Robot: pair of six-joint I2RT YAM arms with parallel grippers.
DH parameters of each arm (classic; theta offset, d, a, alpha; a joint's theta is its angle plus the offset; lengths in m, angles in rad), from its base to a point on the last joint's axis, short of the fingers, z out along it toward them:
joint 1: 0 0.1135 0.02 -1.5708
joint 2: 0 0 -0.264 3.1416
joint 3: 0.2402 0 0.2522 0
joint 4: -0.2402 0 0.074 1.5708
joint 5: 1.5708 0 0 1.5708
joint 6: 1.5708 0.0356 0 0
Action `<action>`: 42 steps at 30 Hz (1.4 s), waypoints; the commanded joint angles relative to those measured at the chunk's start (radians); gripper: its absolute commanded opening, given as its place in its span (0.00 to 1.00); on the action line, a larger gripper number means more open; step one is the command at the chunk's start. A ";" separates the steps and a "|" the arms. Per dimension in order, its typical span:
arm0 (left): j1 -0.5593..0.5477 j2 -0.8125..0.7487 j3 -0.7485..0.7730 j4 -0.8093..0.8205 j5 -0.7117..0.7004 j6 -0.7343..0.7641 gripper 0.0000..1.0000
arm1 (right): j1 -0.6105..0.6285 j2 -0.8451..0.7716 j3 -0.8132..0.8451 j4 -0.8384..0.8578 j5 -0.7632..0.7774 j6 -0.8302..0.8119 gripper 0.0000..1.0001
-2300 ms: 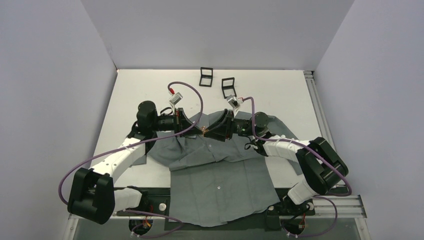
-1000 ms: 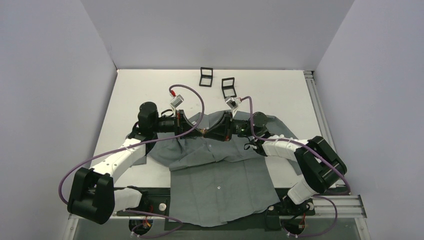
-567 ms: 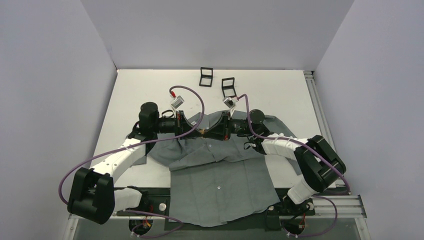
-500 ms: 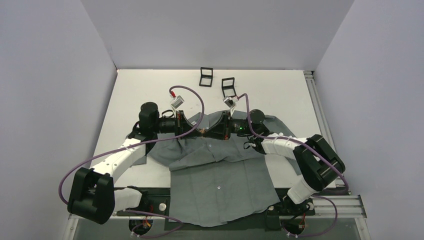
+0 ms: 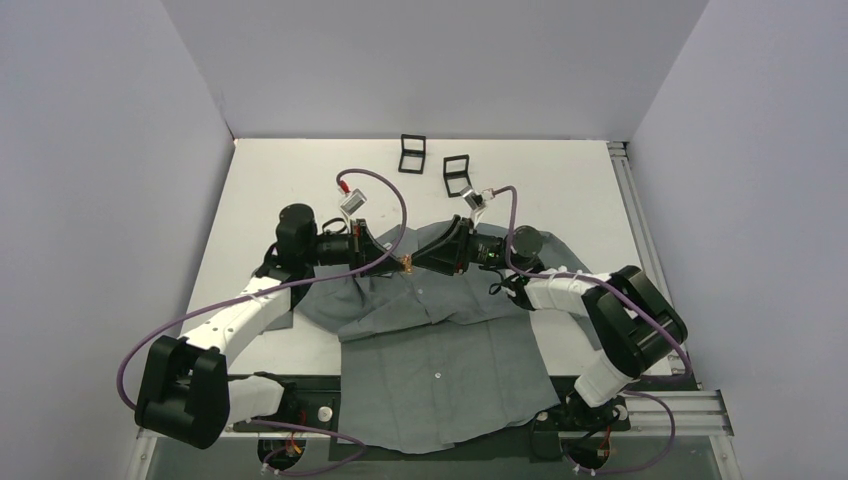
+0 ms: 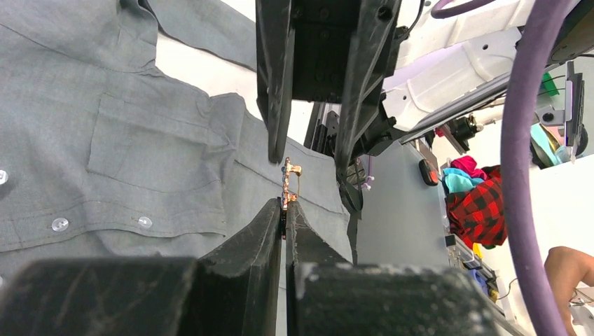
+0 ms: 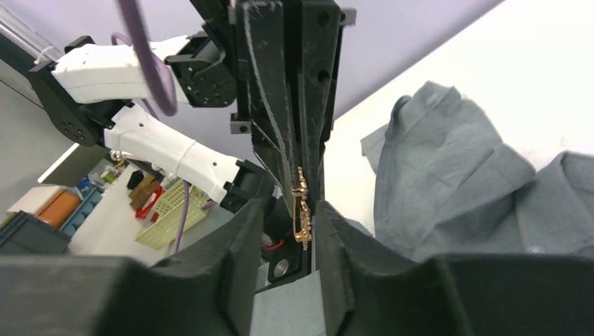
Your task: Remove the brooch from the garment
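Brooch point(image 6: 290, 175) pinched edge-on in shut left gripper point(image 6: 285, 205), over the collar end of the garment point(image 5: 440, 350).
Looks tiny, light, rigid, probably slippery: grip by the rim. Right gripper point(image 7: 288, 207) jaws apart, straddling it. Wrist views show it seemingly clear of cloth. The top view gives only a copper speck.
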 commanded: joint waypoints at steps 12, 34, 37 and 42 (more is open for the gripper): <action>0.028 -0.021 0.000 0.172 0.071 -0.123 0.00 | -0.020 -0.002 -0.002 0.199 -0.019 0.046 0.35; 0.024 -0.024 -0.008 0.188 0.070 -0.137 0.00 | 0.011 -0.020 0.021 0.048 0.004 -0.075 0.08; 0.023 -0.022 0.000 0.152 0.064 -0.120 0.00 | 0.009 -0.033 0.019 0.054 0.008 -0.078 0.00; 0.038 -0.025 0.036 0.029 0.045 -0.027 0.48 | -0.008 -0.091 0.022 -0.061 0.012 -0.171 0.00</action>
